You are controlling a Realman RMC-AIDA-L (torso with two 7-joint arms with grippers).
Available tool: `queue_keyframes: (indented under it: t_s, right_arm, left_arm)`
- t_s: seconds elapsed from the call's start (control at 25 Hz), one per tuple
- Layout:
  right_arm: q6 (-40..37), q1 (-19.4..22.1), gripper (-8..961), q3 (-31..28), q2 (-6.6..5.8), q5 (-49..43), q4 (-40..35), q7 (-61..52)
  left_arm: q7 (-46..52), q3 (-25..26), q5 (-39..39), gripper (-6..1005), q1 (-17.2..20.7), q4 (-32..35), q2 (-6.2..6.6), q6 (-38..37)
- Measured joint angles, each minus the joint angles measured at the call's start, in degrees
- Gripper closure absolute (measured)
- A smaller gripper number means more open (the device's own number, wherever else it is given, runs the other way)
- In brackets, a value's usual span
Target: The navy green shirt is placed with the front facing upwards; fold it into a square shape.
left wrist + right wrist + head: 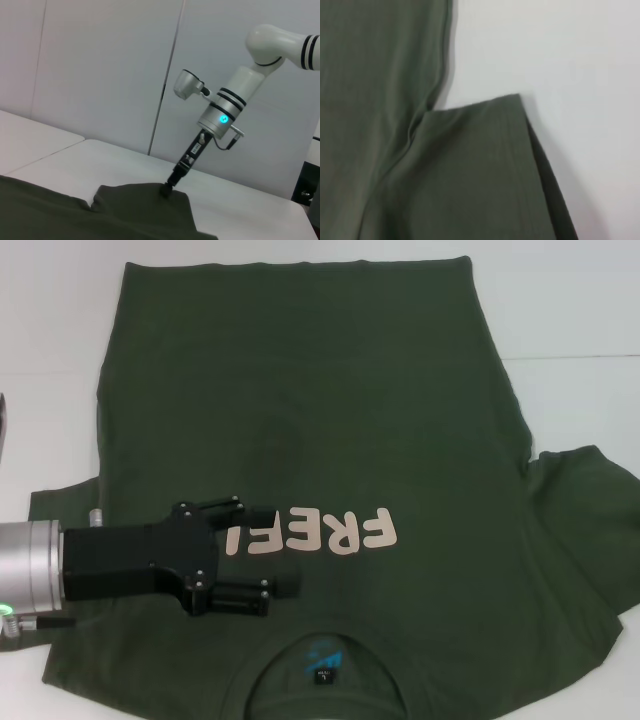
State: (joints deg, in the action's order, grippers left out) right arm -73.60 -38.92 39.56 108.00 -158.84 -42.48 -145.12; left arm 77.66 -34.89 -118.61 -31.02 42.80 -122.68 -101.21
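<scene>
The navy green shirt [320,420] lies flat on the white table, front up, collar and blue label [322,660] nearest me. The pale letters "FREE" [335,530] cross the chest. My left gripper [270,550] hovers over the chest's left part, fingers open and empty, covering the last letter. My right gripper [166,190] is out of the head view. In the left wrist view it points down and touches the edge of the shirt's right sleeve [145,200]. The right wrist view shows that sleeve [480,165] up close.
The white table [570,320] surrounds the shirt. The left sleeve [65,505] sticks out past my left arm. The right sleeve [585,510] spreads to the right edge of the head view. A pale panelled wall [100,75] stands behind the table.
</scene>
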Motion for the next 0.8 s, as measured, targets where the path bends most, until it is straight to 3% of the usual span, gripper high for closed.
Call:
queue_keyframes:
  t_s: [0.6,0.8]
  right_arm:
    - [7.57,-1.60,927,3.20,1.01,-3.19,-0.51,0.07]
    - [6.95,-1.97,926,3.31,1.80,-2.82,-0.72,1.37]
  left_arm:
    - [0.66,0.17,0.49,130,0.05,0.00,-0.46,0.40]
    - [0.71,0.18,0.67,130,0.08,0.00,-0.55,0.41]
